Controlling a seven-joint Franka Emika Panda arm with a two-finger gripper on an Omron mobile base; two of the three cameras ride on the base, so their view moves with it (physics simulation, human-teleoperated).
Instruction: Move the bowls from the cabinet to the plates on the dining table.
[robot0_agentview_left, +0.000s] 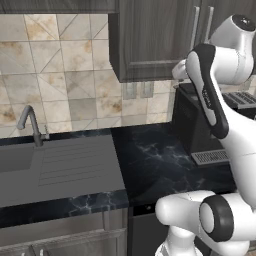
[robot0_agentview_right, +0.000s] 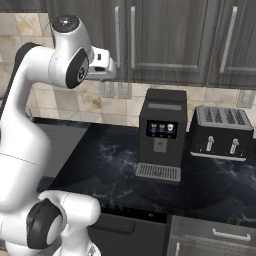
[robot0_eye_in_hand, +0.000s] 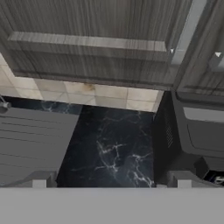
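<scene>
Dark grey-brown wood-grain wall cabinet (robot0_agentview_right: 165, 40): doors closed, silver bar handles (robot0_agentview_right: 134, 35) untouched; bowls presumably inside. Two-finger gripper (robot0_eye_in_hand: 111, 181): jaws spread wide, empty, raised just before the doors. Progress: opening and both transfers remain.

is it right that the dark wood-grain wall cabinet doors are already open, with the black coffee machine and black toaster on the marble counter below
Not quite: the dark grey-brown wood-grain wall cabinet has its doors shut, as the right base view shows. The black coffee machine and black toaster do stand on the black marble counter below.
</scene>
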